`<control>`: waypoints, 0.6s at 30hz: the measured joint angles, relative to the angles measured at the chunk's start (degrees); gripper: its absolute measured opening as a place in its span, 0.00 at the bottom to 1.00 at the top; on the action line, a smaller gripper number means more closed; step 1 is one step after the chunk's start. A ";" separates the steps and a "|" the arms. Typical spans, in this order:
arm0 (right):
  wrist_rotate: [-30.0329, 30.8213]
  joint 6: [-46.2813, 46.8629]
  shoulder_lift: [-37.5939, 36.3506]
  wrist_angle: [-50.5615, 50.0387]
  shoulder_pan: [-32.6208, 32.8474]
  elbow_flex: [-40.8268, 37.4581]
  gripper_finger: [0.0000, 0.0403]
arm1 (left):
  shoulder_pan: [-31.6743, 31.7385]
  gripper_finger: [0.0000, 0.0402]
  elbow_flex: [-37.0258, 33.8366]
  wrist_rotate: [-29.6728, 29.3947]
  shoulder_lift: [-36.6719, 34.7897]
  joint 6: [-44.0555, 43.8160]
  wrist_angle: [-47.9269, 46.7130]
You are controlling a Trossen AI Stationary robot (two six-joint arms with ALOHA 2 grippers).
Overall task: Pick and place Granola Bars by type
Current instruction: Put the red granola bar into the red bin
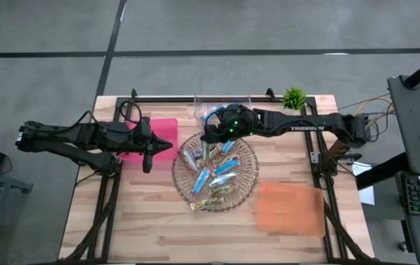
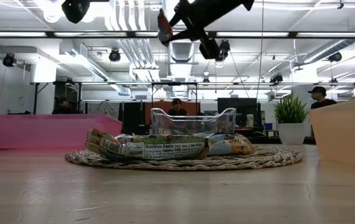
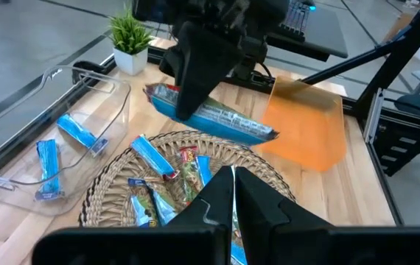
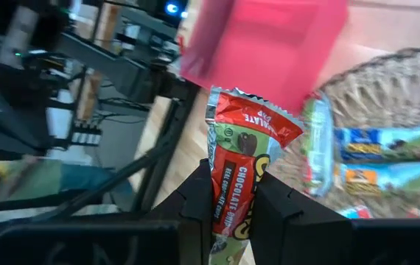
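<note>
Bench of pale wood planks, carrying everything. Round wicker tray at bench centre, heaped with Granola Bars in blue, silvery and green-brown wrappers. Orange bin near right of the tray; pink bin far left of it; clear bin at the far edge behind the tray, holding two blue-wrapped bars as seen from the left wrist. Small potted plant at the far edge, right of the clear bin.

Right gripper raised over the far left rim of the tray, well above the bench in the low view. Jaws closed narrowly on a single bar with a red-and-green chocolate wrapper, gripped near one end, the rest sticking out past the fingers. Same bar seen from the left wrist hanging lengthwise under the right gripper, above the tray.

Left gripper parked left of the tray, high over the pink bin, jaws fully closed and empty.

People in the room beyond, far off in the low view.
</note>
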 joint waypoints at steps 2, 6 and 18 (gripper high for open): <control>-0.40 0.25 0.00 1.24 -0.57 0.00 0.13 | 0.00 0.00 0.00 -0.06 0.00 -0.17 0.01; -0.92 0.09 0.00 2.45 -2.15 0.39 0.13 | 0.00 0.00 0.00 -0.13 -0.04 -0.57 0.02; -4.08 -4.36 5.80 2.82 -6.46 10.79 0.13 | 0.00 0.00 0.00 -0.05 -0.92 -1.50 0.06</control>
